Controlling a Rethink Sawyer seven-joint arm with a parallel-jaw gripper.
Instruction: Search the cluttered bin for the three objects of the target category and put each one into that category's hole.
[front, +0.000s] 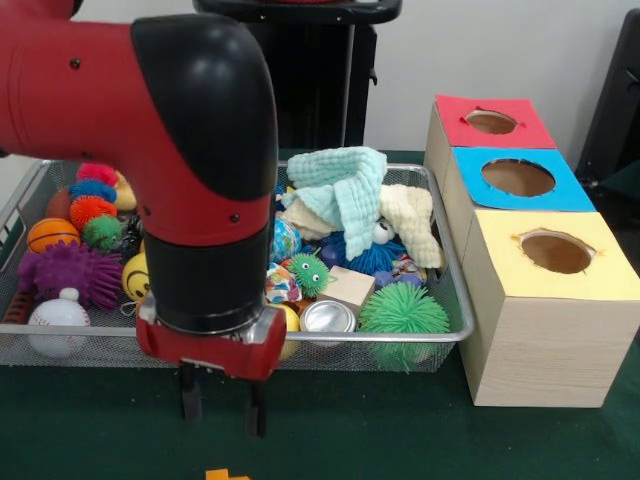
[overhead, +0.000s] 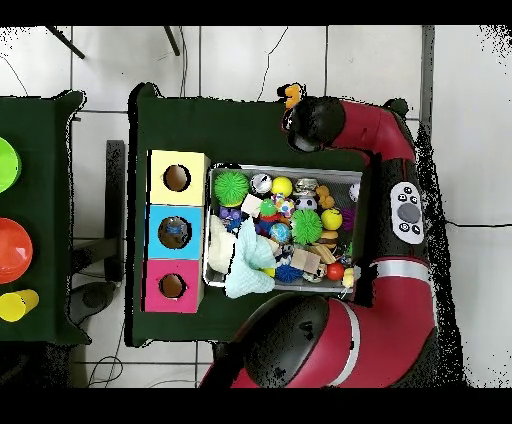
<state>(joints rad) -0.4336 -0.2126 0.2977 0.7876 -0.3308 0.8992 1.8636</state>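
One wire mesh bin (front: 452, 335) sits on the green tabletop (front: 400, 440), and beside it stands a row of three wooden boxes, each with a single round hole in a coloured top: a red box (front: 490, 121), a blue box (front: 518, 178) and a yellow box (front: 556, 252). In the overhead view the same three show as yellow (overhead: 177, 178), blue (overhead: 174, 232) and pink-red (overhead: 172, 286), touching the bin's short side.

The gripper (front: 222, 410) hangs in front of the bin's near wall, over bare tabletop, with two dark jaws fully open and nothing between them. The bulky red and black arm (front: 180, 150) blocks the middle of the bin in the front view.

Countable in the bin: two large green spiky balls (front: 403, 315), one small green fuzzy ball with googly eyes (front: 311, 273), one silver can (front: 329, 316), several wooden blocks (front: 347, 285), one purple spiky toy (front: 68, 272), one white baseball (front: 58, 326), one small basketball (front: 51, 234), one mint cloth (front: 345, 185) and one cream cloth (front: 412, 222). A stack of pink, blue, orange and green fuzzy balls (front: 92, 200) lies at the far left corner. A yellow ball (front: 137, 277) is half hidden by the arm.

Which category is the target cannot be told. An orange piece (front: 226, 475) is cut off at the bottom edge. Things under the cloths are hidden.
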